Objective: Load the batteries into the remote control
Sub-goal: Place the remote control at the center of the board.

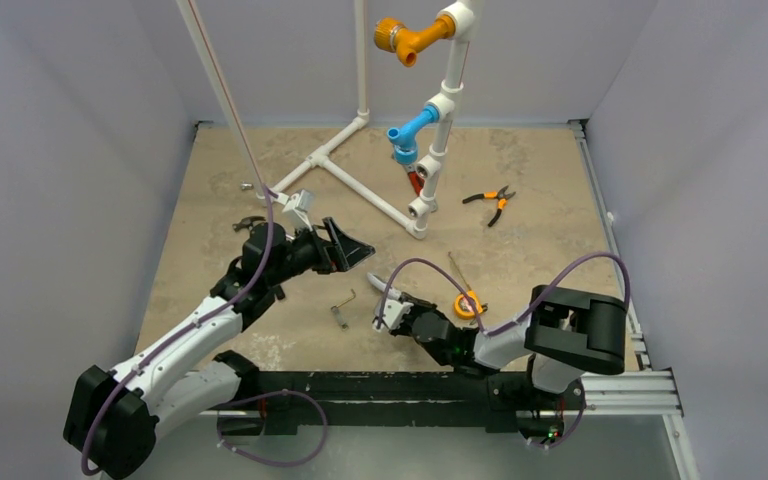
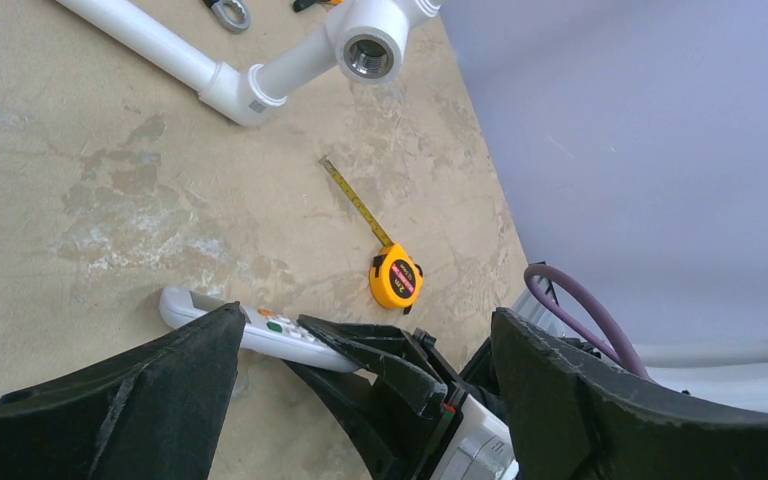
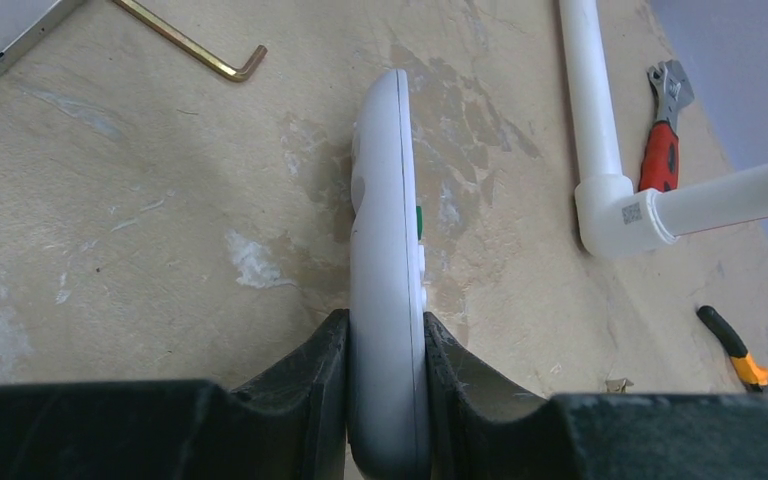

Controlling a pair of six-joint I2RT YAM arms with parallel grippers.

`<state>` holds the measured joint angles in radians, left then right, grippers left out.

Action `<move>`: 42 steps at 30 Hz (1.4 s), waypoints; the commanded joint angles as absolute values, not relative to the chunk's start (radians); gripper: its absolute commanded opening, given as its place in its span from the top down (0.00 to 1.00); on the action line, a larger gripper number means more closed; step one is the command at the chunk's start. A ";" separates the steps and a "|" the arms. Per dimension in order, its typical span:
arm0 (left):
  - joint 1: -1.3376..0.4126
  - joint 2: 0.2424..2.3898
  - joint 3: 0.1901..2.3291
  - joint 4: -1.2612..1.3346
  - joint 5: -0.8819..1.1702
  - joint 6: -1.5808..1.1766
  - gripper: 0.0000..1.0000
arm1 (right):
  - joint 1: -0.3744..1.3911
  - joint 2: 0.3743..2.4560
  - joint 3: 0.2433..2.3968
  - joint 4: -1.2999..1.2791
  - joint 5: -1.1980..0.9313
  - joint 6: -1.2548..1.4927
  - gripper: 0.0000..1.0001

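Remote control (image 3: pixel 380 200) sits clamped in the right hand (image 3: pixel 385 335); left hand (image 2: pixel 360 325) gapes wide.

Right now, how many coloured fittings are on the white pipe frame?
2: an orange fitting near the top of the white pipe upright, and a blue fitting lower on it. None appears hidden.

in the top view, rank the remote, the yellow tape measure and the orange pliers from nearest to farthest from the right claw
1. remote control: clamped in the right claw itself.
2. yellow tape measure: lying a little off to the claw's right.
3. orange-handled pliers: farthest, well back and to the right.
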<state>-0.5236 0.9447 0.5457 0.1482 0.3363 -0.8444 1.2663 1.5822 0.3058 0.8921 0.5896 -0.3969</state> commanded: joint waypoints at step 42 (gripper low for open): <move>-0.498 0.885 0.555 0.068 0.265 -0.791 0.07 | 0.704 1.278 0.048 1.276 0.055 0.545 0.26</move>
<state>-0.5098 0.9260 0.5457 0.0998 0.3054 -0.8246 0.7994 1.3464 0.1020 1.1889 0.0803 0.3386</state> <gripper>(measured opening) 0.925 0.736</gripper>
